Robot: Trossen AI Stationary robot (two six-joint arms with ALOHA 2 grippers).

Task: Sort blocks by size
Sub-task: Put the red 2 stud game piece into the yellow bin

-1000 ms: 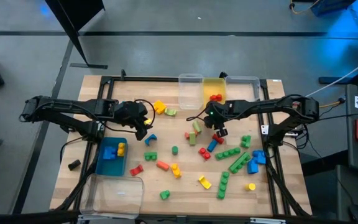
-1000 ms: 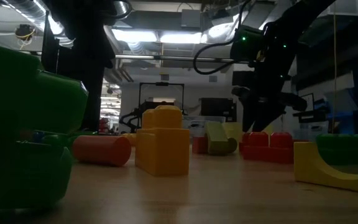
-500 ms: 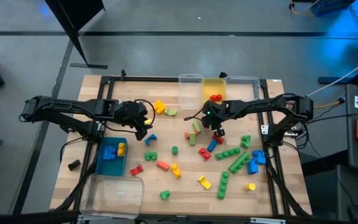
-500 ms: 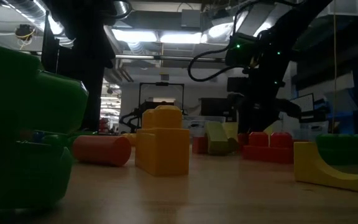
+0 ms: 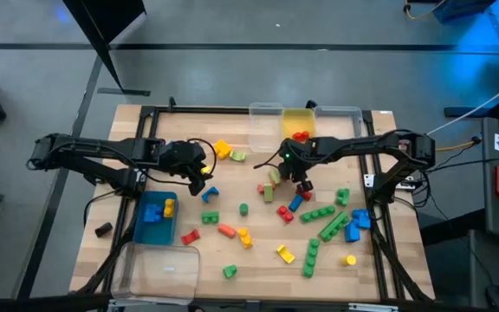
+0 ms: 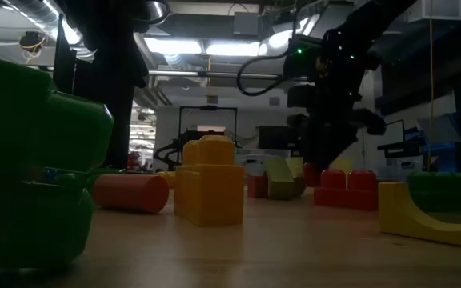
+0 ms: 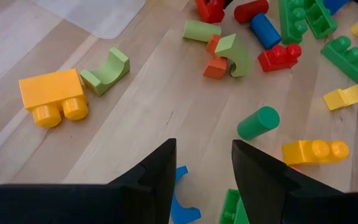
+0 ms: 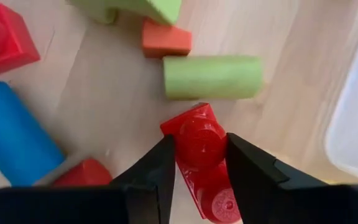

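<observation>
Left tool hovers over bare bench near a blue arch block, fingers spread, holding nothing. Loose blocks litter the bench's middle and right. Right tool straddles a red studded block, fingers against its sides, beside a pale-green cylinder. Risk: an off-centre pinch could twist the block free or knock that cylinder rolling.

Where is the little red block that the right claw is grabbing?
In the right wrist view the red block sits between the right claw fingers, next to a light green cylinder. From above, that is mid-table, just below the yellow bin.
</observation>
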